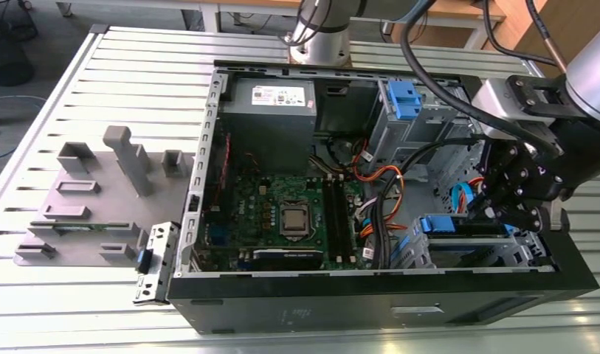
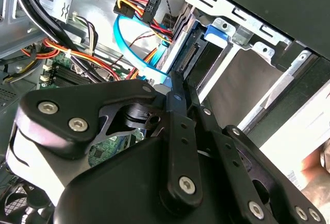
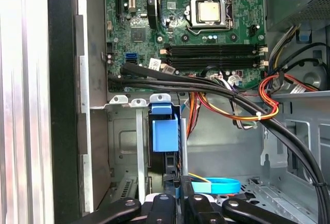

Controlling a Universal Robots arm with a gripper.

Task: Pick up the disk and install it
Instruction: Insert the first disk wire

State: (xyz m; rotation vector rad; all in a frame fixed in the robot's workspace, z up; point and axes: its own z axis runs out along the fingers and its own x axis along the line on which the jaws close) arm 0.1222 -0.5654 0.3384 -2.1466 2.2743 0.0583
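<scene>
The disk sits on edge in the lower drive bay of the open computer case, at the exterior view's right, its blue handle tab facing the motherboard. In the first wrist view the disk shows end-on in its metal slot. My gripper reaches into the case just behind it. In the second wrist view its black fingers meet at their tips, so the gripper is shut with the tips at the rear end of the disk. Whether they touch it I cannot tell.
A motherboard covers part of the case floor, with the grey power supply behind it. Orange and black cables run between the motherboard and the bay. A blue data cable lies near my fingers. A blue bracket sits in the upper bay. A grey fixture stands outside.
</scene>
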